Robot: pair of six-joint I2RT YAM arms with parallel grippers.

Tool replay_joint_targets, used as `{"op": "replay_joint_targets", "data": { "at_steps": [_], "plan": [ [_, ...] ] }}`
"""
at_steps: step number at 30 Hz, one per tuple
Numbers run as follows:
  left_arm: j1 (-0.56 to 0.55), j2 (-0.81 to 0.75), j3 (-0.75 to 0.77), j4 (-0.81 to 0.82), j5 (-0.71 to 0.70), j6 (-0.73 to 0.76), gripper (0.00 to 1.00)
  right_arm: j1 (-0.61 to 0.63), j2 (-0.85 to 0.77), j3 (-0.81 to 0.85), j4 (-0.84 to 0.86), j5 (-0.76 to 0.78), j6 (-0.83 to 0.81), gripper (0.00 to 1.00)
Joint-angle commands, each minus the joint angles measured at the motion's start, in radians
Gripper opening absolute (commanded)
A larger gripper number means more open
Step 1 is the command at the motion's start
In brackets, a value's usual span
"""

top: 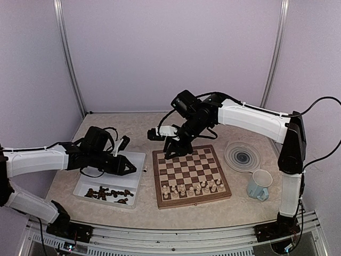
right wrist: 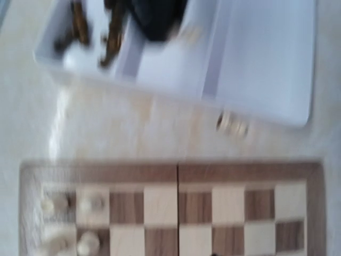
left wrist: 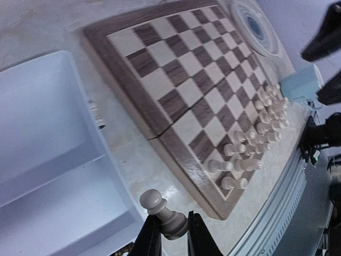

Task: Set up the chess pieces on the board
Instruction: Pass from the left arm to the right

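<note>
The left gripper (left wrist: 173, 230) is clamped on a smooth cream pawn (left wrist: 161, 209) above the white tray (top: 85, 185).
Centre: checkered wooden board (top: 187, 166) with cream chess pieces (top: 193, 188) on its lower rows; the right gripper (top: 171, 151) hangs over its upper edge, jaws unclear.

Left arm: your left arm (top: 40, 160) reaches in low from the left, forearm nearly level, wrist pointing right.
Left gripper: your left gripper (left wrist: 173, 223) is pinched on the base of a pale pawn (left wrist: 159, 207), which juts out tilted past the fingertips.
Right arm: your right arm (top: 250, 118) rises from its base, arches leftward, wrist bent down.
Right gripper: your right gripper (top: 173, 149) points downward; its jaw spread is unclear.
</note>
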Motion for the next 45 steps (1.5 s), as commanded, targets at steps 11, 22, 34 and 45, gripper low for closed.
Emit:
{"op": "replay_joint_targets", "data": {
  "at_steps": [11, 22, 34, 45],
  "plan": [
    [-0.296, -0.07, 0.189, -0.043, -0.217, 0.278, 0.15, -0.095, 0.103, 0.164, 0.024, -0.553, 0.19, 0.38],
    [-0.376, -0.074, 0.219, -0.039, -0.394, 0.315, 0.15, -0.103, 0.105, 0.059, 0.095, -0.756, 0.347, 0.46],
    [-0.409, -0.055, 0.248, -0.03, -0.397, 0.32, 0.15, -0.086, 0.15, 0.047, 0.149, -0.814, 0.444, 0.52],
    [-0.41, -0.025, 0.259, -0.019, -0.385, 0.323, 0.15, -0.072, 0.158, 0.036, 0.17, -0.837, 0.464, 0.41]
  ]
}}
